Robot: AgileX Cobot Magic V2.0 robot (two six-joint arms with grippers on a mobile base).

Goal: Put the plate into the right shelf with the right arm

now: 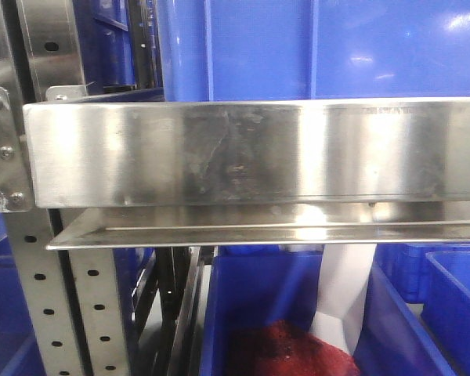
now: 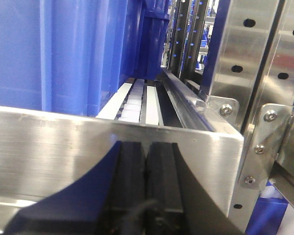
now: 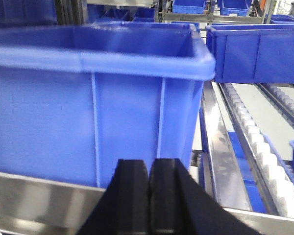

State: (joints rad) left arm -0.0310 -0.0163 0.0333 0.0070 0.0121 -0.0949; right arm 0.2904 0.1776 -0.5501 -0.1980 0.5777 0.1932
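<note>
**Two tools closed, plate out of sight**

The left tool has its fingers pressed together, empty, just before the right shelf lip. The right tool is likewise pressed together, holding nothing, facing one large blue bin. The plate appears in none of the three views.

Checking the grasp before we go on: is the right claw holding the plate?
No, the right claw is closed with its black fingers pressed together and nothing between them.
</note>
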